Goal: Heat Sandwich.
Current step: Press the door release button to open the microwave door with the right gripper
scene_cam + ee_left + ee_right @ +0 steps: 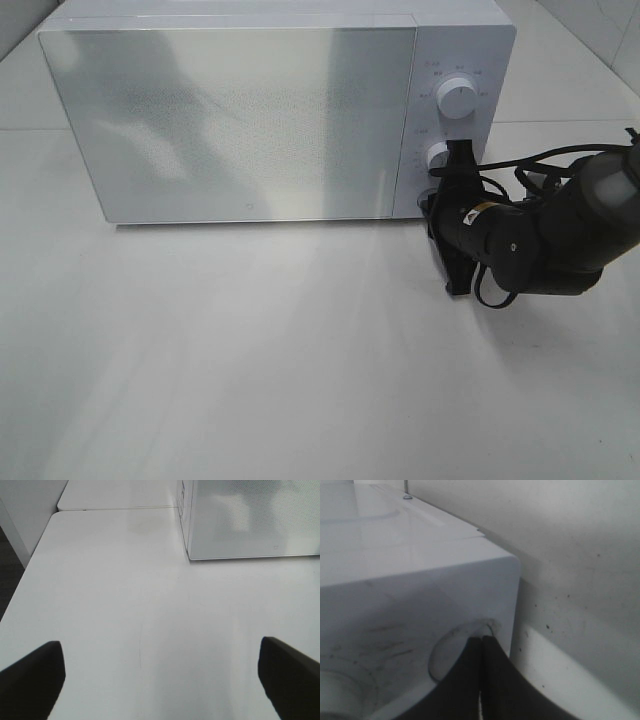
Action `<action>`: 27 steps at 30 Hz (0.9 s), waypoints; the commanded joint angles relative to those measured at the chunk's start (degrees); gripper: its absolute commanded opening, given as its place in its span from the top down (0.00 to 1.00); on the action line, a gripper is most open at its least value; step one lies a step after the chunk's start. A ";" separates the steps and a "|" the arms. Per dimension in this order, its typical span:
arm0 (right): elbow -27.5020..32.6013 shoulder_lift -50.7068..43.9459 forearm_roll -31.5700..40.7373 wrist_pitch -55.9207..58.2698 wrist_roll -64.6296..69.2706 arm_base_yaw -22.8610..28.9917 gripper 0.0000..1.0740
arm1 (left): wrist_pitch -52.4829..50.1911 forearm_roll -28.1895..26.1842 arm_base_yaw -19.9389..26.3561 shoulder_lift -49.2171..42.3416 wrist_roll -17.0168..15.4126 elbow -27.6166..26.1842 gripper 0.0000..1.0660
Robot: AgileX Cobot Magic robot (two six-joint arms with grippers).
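The microwave (pixel 230 120) stands at the back of the desk (pixel 300 380), door shut. The sandwich cannot be seen; it may be inside. The right hand (pixel 458 160) is pinched shut, its tip touching the door button. To work it well, press it straight in until the door pops open. The left hand (pixel 160 677) hovers wide open over the desk, toward its left edge.

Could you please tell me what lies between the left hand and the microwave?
Only bare white table lies there; the left wrist view shows it.
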 commanded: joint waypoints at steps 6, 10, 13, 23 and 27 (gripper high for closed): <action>-0.86 -0.06 0.46 -4.87 -0.92 -0.74 1.00 | -0.46 -0.46 0.17 -1.60 -0.06 0.17 0.05; -1.15 -0.06 1.38 -11.52 -0.80 -0.74 1.00 | -0.46 -0.46 0.17 -1.60 -0.06 0.17 0.05; -2.41 -0.06 1.55 -12.66 -0.86 -0.74 1.00 | -0.46 -0.46 0.17 -1.60 -0.06 0.17 0.05; -8.59 1.32 1.83 -16.33 -1.15 -0.74 1.00 | -0.46 -0.46 0.17 -1.60 -0.06 0.17 0.05; -10.20 2.41 1.78 -15.99 -0.40 -0.74 1.00 | -0.46 -0.46 0.17 -1.60 -0.06 0.17 0.05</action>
